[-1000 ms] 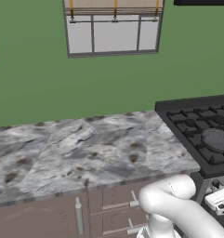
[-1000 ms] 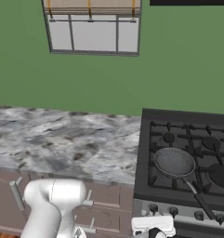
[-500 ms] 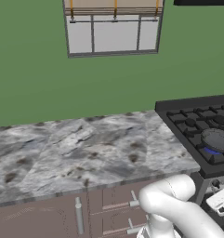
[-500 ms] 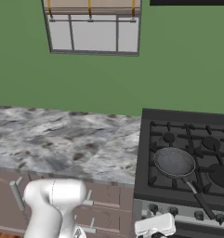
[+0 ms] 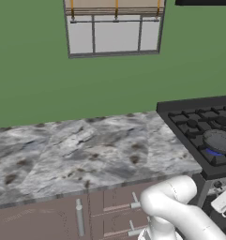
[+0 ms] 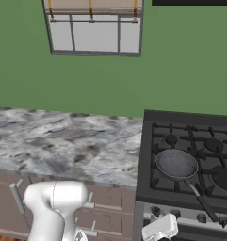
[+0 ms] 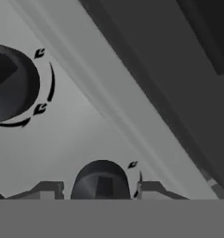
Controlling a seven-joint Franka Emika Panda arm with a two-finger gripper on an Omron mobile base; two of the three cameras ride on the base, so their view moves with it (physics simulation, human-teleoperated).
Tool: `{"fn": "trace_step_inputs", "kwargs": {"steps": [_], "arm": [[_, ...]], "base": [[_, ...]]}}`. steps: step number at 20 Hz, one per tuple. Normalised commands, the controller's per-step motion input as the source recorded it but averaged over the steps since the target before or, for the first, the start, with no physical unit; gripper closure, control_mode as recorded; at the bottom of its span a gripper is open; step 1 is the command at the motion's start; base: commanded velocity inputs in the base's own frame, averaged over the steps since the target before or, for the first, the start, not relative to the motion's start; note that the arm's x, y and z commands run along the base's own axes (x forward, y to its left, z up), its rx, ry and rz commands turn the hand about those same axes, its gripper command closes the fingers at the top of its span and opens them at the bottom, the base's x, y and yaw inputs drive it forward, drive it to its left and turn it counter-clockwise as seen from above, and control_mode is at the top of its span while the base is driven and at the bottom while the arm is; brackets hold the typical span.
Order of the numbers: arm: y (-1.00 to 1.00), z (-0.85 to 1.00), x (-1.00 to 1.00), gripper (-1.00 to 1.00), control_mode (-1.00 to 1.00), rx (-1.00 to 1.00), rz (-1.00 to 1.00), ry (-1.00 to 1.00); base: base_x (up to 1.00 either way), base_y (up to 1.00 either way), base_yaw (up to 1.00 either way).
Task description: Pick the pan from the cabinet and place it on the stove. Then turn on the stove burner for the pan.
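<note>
— Green wall fills the back of what we see, with a window (image 5: 115, 28) high in it and a grey marbled counter (image 5: 72, 154) running below, mauve-brown drawer fronts (image 6: 105, 207) under its front edge.

— And at the counter's right end we have the stove (image 6: 185, 164), black, with iron grates.

— We see the pan (image 6: 177, 164) sitting on the front-left burner (image 5: 216, 151), upright, its thin dark handle running toward the stove's front edge and a little to the right. From the left base camera we catch a blue flame under the pan's near side.

— We count a row of small knobs (image 6: 201, 218) along the stove's front panel. Our arm (image 6: 53, 207) rises in front of the drawers, and the white hand sits low, just before the left end of that row.

— From the hand camera, we look close at the pale front panel. One dark knob (image 7: 102, 181) stands right between the two finger tips of the gripper (image 7: 100, 190), and another knob (image 7: 11, 83) lies toward the left edge of that view, each ringed by small printed marks.

— Are the jaws pinching that knob?

— We cannot tell. The tips stand apart on either side of it, close by, but whether they touch it we cannot make out.
</note>
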Motion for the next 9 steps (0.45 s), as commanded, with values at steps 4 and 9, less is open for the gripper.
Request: {"fn": "trace_step_inputs", "kwargs": {"steps": [4, 9], "arm": [[-0.01, 0.00, -0.03, 1.00, -1.00, -0.16, 0.01, -0.01], [0.09, 0.00, -0.01, -1.00, -1.00, -0.01, 0.00, 0.05]], "base": [[0.00, 0.00, 0.00], [0.00, 0.00, 0.00]]}}
